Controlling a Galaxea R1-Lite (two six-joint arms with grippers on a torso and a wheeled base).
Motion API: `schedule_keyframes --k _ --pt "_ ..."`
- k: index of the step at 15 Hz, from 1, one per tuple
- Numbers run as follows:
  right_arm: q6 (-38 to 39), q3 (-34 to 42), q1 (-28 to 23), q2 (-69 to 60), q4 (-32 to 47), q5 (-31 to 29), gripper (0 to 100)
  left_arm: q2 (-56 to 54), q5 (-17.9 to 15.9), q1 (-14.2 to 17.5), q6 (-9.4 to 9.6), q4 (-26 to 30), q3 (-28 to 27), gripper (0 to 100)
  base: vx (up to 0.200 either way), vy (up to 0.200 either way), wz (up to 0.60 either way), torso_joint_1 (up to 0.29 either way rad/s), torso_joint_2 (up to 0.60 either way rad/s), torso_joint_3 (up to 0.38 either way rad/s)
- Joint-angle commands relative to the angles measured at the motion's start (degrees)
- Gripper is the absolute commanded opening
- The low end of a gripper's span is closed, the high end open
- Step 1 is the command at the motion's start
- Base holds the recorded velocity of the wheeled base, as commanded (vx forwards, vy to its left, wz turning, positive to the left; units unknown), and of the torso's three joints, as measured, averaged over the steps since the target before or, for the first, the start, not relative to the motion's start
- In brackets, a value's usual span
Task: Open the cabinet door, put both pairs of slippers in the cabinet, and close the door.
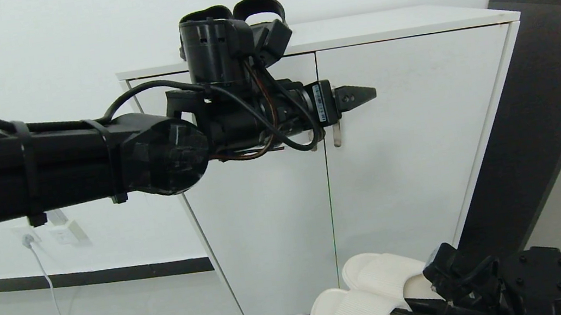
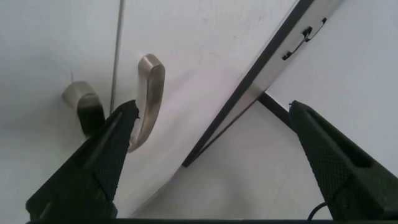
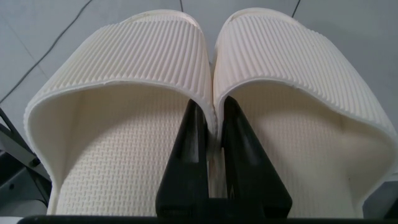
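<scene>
- Cabinet (image 1: 407,123): both doors are shut, with two metal handles flanking the centre seam. Judged step in hand: opening a door.
- Left tool (image 1: 359,95): raised in front of the seam at handle height, jaws wide apart, holding nothing. One finger (image 2: 93,168) lies just beside the right-door handle (image 2: 149,99). Contact cannot be confirmed.
- Right tool (image 3: 212,118): low, before the cabinet base, jaws nearly closed on the adjoining inner walls of the cream slippers (image 1: 365,294), clamping the two together.
- Black slippers (image 1: 259,6): on the cabinet top, partly hidden behind the left arm.
- Risk, missed grasp: the handle sits at the edge of the jaw gap, not centred. Closing from here could catch only its rim or scrape the door panel.
- Risk, slip: the handle looks smooth and curved, so a shallow hold may slide off during the pull.
- Risk, collision: the cream slippers hang close in front of the doors. A swinging door could strike them or the right tool.
- Risk, dropped load: the pinched walls look soft, and a knock could free one slipper.
</scene>
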Motion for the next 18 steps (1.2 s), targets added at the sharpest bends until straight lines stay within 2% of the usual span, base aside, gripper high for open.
schedule_keyframes --k 1,7,8,9,11,18 --pt "0.0 0.0 0.0 0.0 0.0 0.0 0 1.7 -0.1 0.0 -0.04 0.2 -1.7 100 0.000 0.000 0.00 0.000 0.00 0.000" --pt "0.0 0.0 0.0 1.1 -0.1 0.1 0 4.9 -0.6 0.0 -1.00 1.6 -5.8 100 0.000 0.000 0.00 0.000 0.00 0.000" --pt "0.0 0.0 0.0 1.2 -0.2 0.1 0 4.9 -0.6 0.0 -1.00 1.6 -5.8 0 0.000 0.000 0.00 0.000 0.00 0.000" --pt "0.1 0.0 0.0 1.1 -0.4 0.1 0 4.8 -0.6 0.0 -1.09 1.6 -5.7 0 0.000 0.000 0.00 0.000 0.00 0.000" --pt "0.0 0.5 0.1 1.1 -1.5 0.2 0 4.5 -0.6 0.0 -2.85 1.6 -5.2 0 0.000 0.000 0.00 0.000 0.00 0.000" --pt "-0.4 1.8 1.7 1.0 -1.8 0.6 0 -2.2 -0.9 -1.0 -2.76 0.9 4.3 0 0.000 0.000 0.00 0.000 0.00 0.000"
